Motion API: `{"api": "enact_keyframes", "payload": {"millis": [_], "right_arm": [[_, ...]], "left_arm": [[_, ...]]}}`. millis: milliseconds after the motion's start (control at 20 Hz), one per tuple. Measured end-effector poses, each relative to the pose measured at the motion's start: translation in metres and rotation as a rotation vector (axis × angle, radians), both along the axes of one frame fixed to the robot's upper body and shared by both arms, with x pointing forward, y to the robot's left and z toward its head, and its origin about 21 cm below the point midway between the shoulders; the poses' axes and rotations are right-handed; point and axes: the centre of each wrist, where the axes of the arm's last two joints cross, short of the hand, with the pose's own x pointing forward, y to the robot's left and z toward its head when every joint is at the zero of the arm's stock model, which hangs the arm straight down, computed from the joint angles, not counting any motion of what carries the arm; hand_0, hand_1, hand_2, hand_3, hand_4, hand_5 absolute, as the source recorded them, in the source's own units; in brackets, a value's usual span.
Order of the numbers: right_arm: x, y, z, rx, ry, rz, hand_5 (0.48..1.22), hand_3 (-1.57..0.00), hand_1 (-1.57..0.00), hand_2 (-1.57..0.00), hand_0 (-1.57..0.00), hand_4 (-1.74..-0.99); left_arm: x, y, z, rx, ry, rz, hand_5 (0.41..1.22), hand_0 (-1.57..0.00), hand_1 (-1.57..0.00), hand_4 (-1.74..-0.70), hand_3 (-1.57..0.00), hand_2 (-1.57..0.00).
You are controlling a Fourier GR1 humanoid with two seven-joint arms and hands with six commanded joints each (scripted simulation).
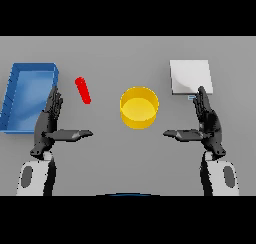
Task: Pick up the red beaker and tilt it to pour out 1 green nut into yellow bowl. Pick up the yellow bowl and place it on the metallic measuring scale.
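Note:
The red beaker (83, 90) is a slim red tube, tilted, on the grey table left of centre. A round yellow bowl (139, 107) stands in the middle; I see no nut inside it. The metallic measuring scale (190, 76) is a pale square slab at the back right. My left hand (49, 124) rests open just left of and below the beaker, thumb pointing inward, not touching it. My right hand (206, 124) is open too, thumb toward the bowl, its fingertips reaching the scale's front edge.
A blue rectangular tray (15, 95) lies at the far left, right beside my left hand's fingers.

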Motion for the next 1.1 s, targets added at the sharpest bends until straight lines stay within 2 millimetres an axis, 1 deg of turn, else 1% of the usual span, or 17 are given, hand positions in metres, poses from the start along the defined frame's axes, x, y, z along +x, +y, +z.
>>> {"api": "enact_keyframes", "payload": {"millis": [250, 300, 350, 400, 450, 550, 600, 650, 800, 850, 900, 1000, 1100], "right_arm": [[-0.001, -0.003, 0.0, -0.001, 0.0, -0.001, 0.681, 0.0, 0.0, 0.0, 0.0, -1.245], [0.0, -0.005, 0.0, 0.003, 0.007, 0.001, 0.681, 0.0, 0.0, 0.0, 0.0, -1.245], [-0.01, -0.011, 0.002, -0.141, -0.086, 0.014, 0.678, 0.0, 0.0, 0.0, 0.0, -1.242], [-0.02, -0.011, 0.004, -0.225, -0.138, 0.033, 0.679, 0.0, 0.0, 0.0, 0.0, -1.239], [-0.025, -0.008, 0.003, -0.274, -0.145, 0.045, 0.679, 0.0, 0.0, 0.0, 0.0, -1.235], [-0.03, -0.001, 0.008, -0.31, -0.151, 0.048, 0.678, 0.0, 0.0, 0.0, 0.0, -1.235], [-0.032, -0.001, 0.009, -0.322, -0.146, 0.045, 0.68, 0.0, 0.0, 0.0, 0.0, -1.241], [-0.032, -0.002, 0.012, -0.312, -0.155, 0.052, 0.681, 0.0, 0.0, 0.0, 0.0, -1.245], [-0.031, 0.001, 0.013, -0.297, -0.137, 0.058, 0.68, 0.0, 0.0, 0.0, 0.0, -1.265], [-0.03, 0.001, 0.015, -0.272, -0.15, 0.07, 0.68, 0.0, 0.0, 0.0, 0.0, -1.275], [-0.029, 0.0, 0.015, -0.262, -0.146, 0.073, 0.679, 0.0, 0.0, 0.0, 0.0, -1.28], [-0.031, -0.005, 0.015, -0.256, -0.155, 0.067, 0.677, 0.0, 0.0, 0.0, 0.0, -1.296], [-0.033, 0.001, 0.012, -0.242, -0.15, 0.076, 0.679, 0.0, 0.0, 0.0, 0.0, -1.308]], "left_arm": [[0.008, 0.001, 0.001, 0.001, 0.008, 0.002, 0.652, 0.0, 0.0, -1.2, 0.0, 0.0], [0.013, 0.003, 0.004, 0.005, 0.013, 0.004, 0.652, 0.0, 0.0, -1.2, 0.0, 0.0], [0.006, 0.003, 0.007, 0.079, -0.018, -0.025, 0.649, 0.0, 0.0, -1.21, 0.0, 0.0], [0.0, 0.0, 0.008, 0.119, -0.026, -0.05, 0.65, 0.0, 0.0, -1.21, 0.0, 0.0], [-0.005, -0.002, 0.01, 0.148, -0.032, -0.066, 0.654, 0.0, 0.0, -1.22, 0.0, 0.0], [-0.013, -0.001, 0.015, 0.18, -0.026, -0.082, 0.66, 0.0, 0.0, -1.22, 0.0, 0.0], [-0.013, -0.002, 0.018, 0.181, -0.012, -0.078, 0.661, 0.0, 0.0, -1.23, 0.0, 0.0], [-0.015, -0.001, 0.014, 0.193, -0.006, -0.084, 0.662, 0.0, 0.0, -1.23, 0.0, 0.0], [-0.005, -0.007, 0.018, 0.213, 0.006, -0.105, 0.691, 0.0, 0.0, -1.28, 0.0, 0.0], [0.001, -0.01, 0.012, 0.204, 0.031, -0.112, 0.702, 0.0, 0.0, -1.3, 0.0, 0.0], [0.008, -0.014, 0.011, 0.19, 0.031, -0.12, 0.713, 0.0, 0.0, -1.33, 0.0, 0.0], [0.017, -0.013, 0.01, 0.184, 0.013, -0.133, 0.732, 0.0, 0.0, -1.37, 0.0, 0.0], [0.03, -0.014, 0.005, 0.203, 0.045, -0.13, 0.739, 0.0, 0.0, -1.38, 0.0, 0.0]]}}
